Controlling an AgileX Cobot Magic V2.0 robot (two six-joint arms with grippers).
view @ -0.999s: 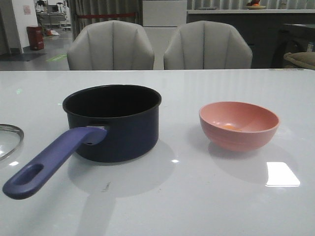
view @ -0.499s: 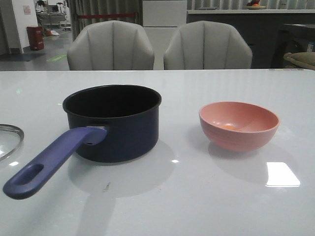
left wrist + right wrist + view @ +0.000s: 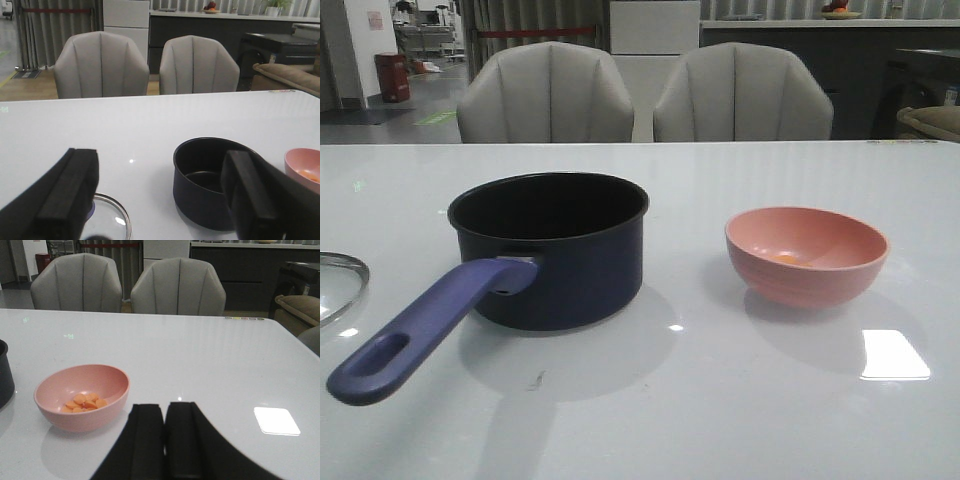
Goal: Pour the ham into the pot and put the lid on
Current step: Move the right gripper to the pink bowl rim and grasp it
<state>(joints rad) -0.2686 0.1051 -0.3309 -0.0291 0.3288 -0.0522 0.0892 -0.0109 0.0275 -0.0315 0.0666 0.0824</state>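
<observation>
The dark navy pot [image 3: 556, 250] stands left of centre on the white table, its purple-blue handle [image 3: 420, 325] pointing toward the near left. It also shows in the left wrist view as an empty pot [image 3: 205, 182]. To its right stands a pink bowl [image 3: 806, 254] holding the ham [image 3: 86, 401], several flat orange pieces. The glass lid [image 3: 340, 282] lies flat at the table's left edge; its rim [image 3: 122, 220] shows in the left wrist view. My left gripper [image 3: 160, 192] hangs open above the table between lid and pot. My right gripper [image 3: 165, 425] is shut on nothing, to the right of the bowl.
Two grey chairs [image 3: 545, 95] stand behind the table's far edge. A bright light reflection [image 3: 893, 355] lies on the table near the front right. Neither arm shows in the front view.
</observation>
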